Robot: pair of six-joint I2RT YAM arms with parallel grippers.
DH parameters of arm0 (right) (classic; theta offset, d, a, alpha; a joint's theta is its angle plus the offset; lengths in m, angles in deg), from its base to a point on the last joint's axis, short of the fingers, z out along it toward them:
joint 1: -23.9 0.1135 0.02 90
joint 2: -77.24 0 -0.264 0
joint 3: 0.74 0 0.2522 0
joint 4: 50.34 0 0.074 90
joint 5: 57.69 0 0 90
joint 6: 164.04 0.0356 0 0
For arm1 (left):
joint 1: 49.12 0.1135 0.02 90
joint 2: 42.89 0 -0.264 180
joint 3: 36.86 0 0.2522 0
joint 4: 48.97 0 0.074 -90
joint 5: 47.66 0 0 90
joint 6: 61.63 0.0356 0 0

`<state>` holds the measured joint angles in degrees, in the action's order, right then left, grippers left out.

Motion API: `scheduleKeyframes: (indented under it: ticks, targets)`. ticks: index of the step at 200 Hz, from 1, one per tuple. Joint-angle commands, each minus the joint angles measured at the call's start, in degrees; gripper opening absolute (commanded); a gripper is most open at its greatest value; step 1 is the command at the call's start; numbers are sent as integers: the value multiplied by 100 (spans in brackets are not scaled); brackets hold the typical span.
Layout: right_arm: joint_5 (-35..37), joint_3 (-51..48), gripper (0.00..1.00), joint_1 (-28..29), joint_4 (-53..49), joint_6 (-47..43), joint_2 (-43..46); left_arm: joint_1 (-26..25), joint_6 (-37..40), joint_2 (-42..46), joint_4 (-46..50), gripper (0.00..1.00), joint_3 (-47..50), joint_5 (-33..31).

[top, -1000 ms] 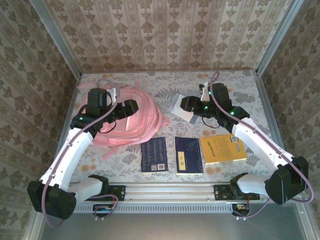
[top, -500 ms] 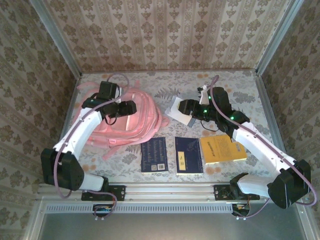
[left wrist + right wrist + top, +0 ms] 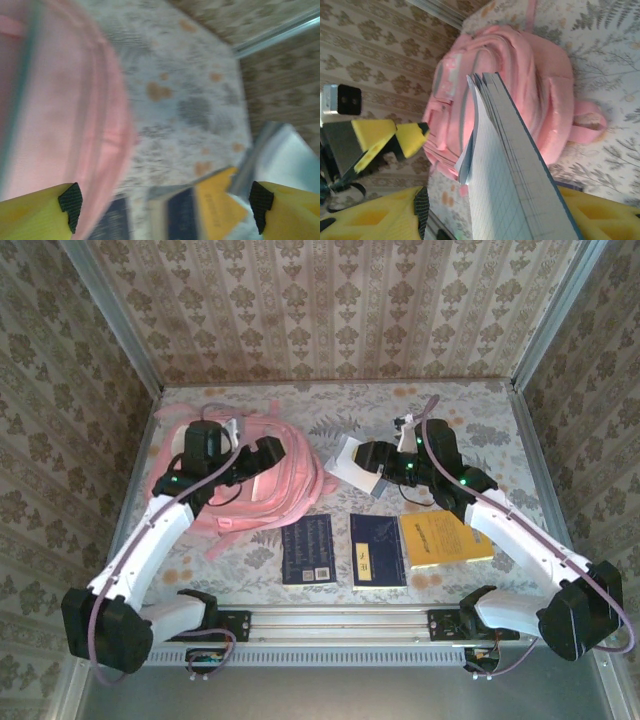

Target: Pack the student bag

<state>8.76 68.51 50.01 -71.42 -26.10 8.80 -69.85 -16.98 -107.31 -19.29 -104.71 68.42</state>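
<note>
Student bag point(image 3: 293, 480), soft pink fabric, several zipped front pockets

Student bag point(image 3: 65, 130) blurred, cropped at edge.

Student bag point(image 3: 275, 480): pink all over, with paler pink panels and grey-green zip lines.
Worktop point(image 3: 500, 420): pale grey-white cloth with a grey leaf print and scattered orange blossoms.
Walls point(image 3: 330, 310): beige, with brown damask motifs in vertical stripes.
Left book point(image 3: 307, 550) and middle book point(image 3: 377, 550): dark navy.
Right book point(image 3: 445, 537): yellow with dark lettering.
Notebook point(image 3: 505, 190): white pages with a fine blue grid and a dark blue cover edge.
Left claw point(image 3: 165, 200) and right claw point(image 3: 495, 215): yellow, with black pads point(image 3: 70, 200).
Left arm point(image 3: 150, 540) and right arm point(image 3: 520, 530): white with black joints.
</note>
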Motion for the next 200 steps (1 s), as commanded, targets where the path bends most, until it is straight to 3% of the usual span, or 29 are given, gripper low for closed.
scheduleKeyframes:
  ticks: [1, 31, 54, 83, 124, 160, 168, 172, 178, 187, 200]
  targets:
    - [-221, -27, 0, 36, 829, 547, 140, -426, -1541, -194, -1639, 92, 306, 294]
    - [-212, -79, 0, 44, 1257, 1016, 92, -1195, -2527, -671, -3064, 95, 497, 148]
    - [-207, -114, 0, 61, 1468, 1264, 51, -1539, -2670, -852, -3334, 93, 413, -205]
    - [-208, -195, 0, 96, 1703, 1474, 33, -1624, -2753, -1099, -3572, 86, 349, -330]
    - [-77, -315, 0, 131, 1690, 1499, 46, -1634, -2857, -1121, -3908, 54, 460, -446]
    - [72, -455, 0, 193, 1658, 1489, 7, -1631, -2872, -1005, -4016, 17, 507, -495]
    - [110, -468, 8, 210, 1606, 1470, -2, -1631, -2896, -978, -4022, 9, 519, -512]
    - [133, -477, 18, 215, 1575, 1459, -2, -1626, -2920, -961, -4033, 5, 525, -524]
    - [182, -485, 40, 224, 1509, 1451, 11, -1627, -2947, -935, -4069, 0, 539, -549]
    - [272, -495, 70, 241, 1374, 1408, 45, -1627, -2995, -885, -4122, 0, 565, -603]
    - [413, -533, 97, 255, 1192, 1337, 132, -1620, -2999, -794, -4101, 0, 575, -704]
